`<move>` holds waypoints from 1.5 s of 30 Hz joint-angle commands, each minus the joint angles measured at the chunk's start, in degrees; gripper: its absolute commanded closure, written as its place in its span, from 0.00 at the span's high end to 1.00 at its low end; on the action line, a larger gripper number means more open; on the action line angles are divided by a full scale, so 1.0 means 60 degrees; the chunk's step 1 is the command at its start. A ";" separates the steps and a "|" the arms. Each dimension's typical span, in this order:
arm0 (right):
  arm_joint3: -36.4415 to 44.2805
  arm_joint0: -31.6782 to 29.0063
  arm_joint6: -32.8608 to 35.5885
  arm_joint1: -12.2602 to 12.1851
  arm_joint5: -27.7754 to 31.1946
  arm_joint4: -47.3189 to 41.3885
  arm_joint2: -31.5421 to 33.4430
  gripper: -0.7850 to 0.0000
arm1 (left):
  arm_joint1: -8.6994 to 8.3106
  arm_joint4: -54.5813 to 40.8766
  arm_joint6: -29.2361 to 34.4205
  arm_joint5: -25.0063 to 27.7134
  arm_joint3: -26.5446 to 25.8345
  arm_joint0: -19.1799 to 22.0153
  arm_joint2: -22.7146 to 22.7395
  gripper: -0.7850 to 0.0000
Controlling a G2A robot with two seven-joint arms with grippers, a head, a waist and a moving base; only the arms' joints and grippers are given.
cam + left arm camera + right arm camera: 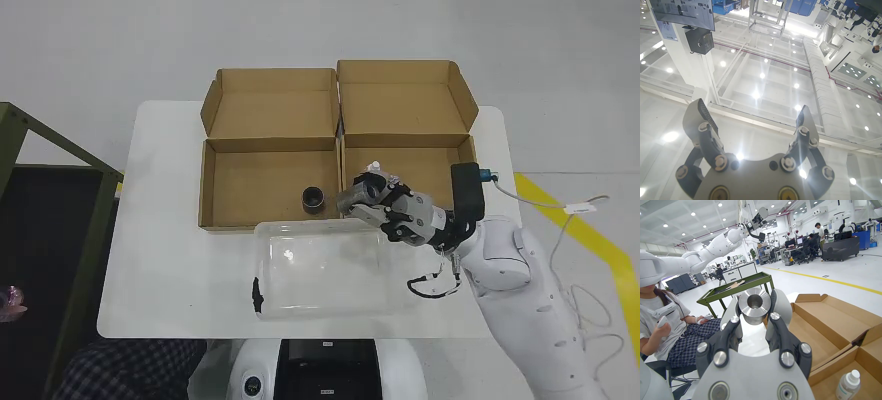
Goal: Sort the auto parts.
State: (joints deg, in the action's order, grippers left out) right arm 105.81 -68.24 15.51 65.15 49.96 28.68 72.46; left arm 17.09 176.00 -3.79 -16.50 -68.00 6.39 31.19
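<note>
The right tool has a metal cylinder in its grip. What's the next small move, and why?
Probably carry the right tool sideways over the box holding the dark ring: its metal cylinder looks like that kind of part, while the other box holds a bottle.

Bright overhead light; ceiling lamps (755, 95) flare w/ streaks, fisheye edges.

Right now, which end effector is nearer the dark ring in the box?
Right. The right end effector, shut on a metal cylinder, is held well above and to the right of the dark ring; the left end effector is raised high, open, pointing at the ceiling.
</note>
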 commanded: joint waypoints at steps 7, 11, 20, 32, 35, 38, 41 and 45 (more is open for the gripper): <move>-0.0215 0.0049 0.0058 0.0042 -0.1044 0.0059 -0.0181 0.00 | 0.0000 0.0000 0.0000 0.0000 0.0000 0.0000 0.0000 1.00; -0.0452 0.0342 0.0245 0.0086 -0.1557 0.0232 -0.0421 0.00 | 0.0000 0.0000 0.0000 0.0000 0.0000 0.0000 0.0000 1.00; -0.1439 0.1426 0.0215 0.0323 -0.2923 0.1160 -0.1359 0.00 | 0.0000 0.0000 0.0000 0.0000 0.0000 0.0000 0.0000 1.00; -0.2896 0.2688 -0.0308 0.0760 -0.4509 0.2341 -0.2630 0.00 | 0.0000 0.0000 0.0000 0.0000 0.0000 0.0000 0.0000 1.00; -0.3316 0.2975 -0.0270 0.0891 -0.5060 0.2499 -0.2931 0.00 | 0.0000 0.0000 0.0000 0.0000 0.0000 0.0000 0.0000 1.00; -0.3801 0.3299 -0.0289 0.1042 -0.5470 0.2552 -0.3241 0.00 | 0.0000 0.0000 0.0000 0.0000 0.0000 0.0000 0.0000 1.00; -0.4237 0.3661 -0.0251 0.1207 -0.5798 0.2704 -0.3589 0.00 | 0.0000 0.0000 0.0000 0.0000 0.0000 0.0000 0.0000 1.00; -0.4575 0.4028 -0.0122 0.1393 -0.6338 0.3169 -0.3996 0.00 | 0.0000 0.0000 0.0000 0.0000 0.0000 0.0000 0.0000 1.00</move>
State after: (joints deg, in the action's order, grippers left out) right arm 78.76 -44.58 14.57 73.24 12.87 46.90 49.10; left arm 17.09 176.00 -3.79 -16.50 -68.00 6.39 31.19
